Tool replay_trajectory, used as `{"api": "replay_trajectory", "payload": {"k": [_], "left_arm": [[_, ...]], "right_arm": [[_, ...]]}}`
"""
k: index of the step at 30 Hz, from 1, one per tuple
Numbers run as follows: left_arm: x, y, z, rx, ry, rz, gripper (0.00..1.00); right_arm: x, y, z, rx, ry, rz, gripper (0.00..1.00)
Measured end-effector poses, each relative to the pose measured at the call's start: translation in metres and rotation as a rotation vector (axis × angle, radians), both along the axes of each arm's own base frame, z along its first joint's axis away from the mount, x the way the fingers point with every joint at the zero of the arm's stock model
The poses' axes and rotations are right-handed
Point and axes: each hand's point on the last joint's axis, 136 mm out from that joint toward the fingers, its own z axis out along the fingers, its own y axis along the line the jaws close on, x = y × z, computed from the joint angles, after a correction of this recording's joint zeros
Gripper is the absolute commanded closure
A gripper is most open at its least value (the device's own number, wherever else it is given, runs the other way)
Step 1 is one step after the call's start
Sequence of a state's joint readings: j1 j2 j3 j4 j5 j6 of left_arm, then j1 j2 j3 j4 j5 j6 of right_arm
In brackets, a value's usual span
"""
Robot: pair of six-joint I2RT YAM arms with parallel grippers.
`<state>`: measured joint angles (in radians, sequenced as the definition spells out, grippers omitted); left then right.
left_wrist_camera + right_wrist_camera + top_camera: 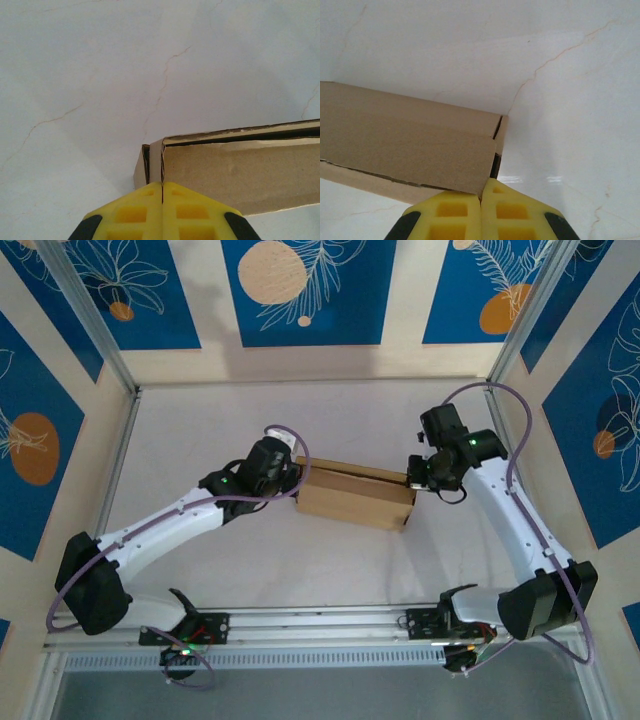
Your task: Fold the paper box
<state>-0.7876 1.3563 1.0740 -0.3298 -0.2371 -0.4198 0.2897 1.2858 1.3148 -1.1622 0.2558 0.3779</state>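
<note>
Above the white worktop (200, 440), near its middle, hangs the brown box (355, 497), between both arms. The left pincer (162, 189) is closed, its tips against the box's left end corner. The right pincer (481, 194) is also closed, its tips touching a panel corner at the right end.

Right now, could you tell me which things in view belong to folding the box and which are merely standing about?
Job: paper box; left gripper, shut at one end; right gripper, shut at the other.
Just there: table; blue patterned wall panels; metal rail by the arm bases.
</note>
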Motion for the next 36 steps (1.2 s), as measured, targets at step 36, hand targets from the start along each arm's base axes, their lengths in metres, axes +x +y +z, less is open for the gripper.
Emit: {"api": "replay_trajectory", "payload": {"k": [36], "left_arm": [[-0.0028,0.0029,-0.0023,-0.057,-0.001,0.033,1.0]], "right_arm": [[0.0008,0.005,-0.0092,-0.002,-0.213,-0.053,1.0]]}}
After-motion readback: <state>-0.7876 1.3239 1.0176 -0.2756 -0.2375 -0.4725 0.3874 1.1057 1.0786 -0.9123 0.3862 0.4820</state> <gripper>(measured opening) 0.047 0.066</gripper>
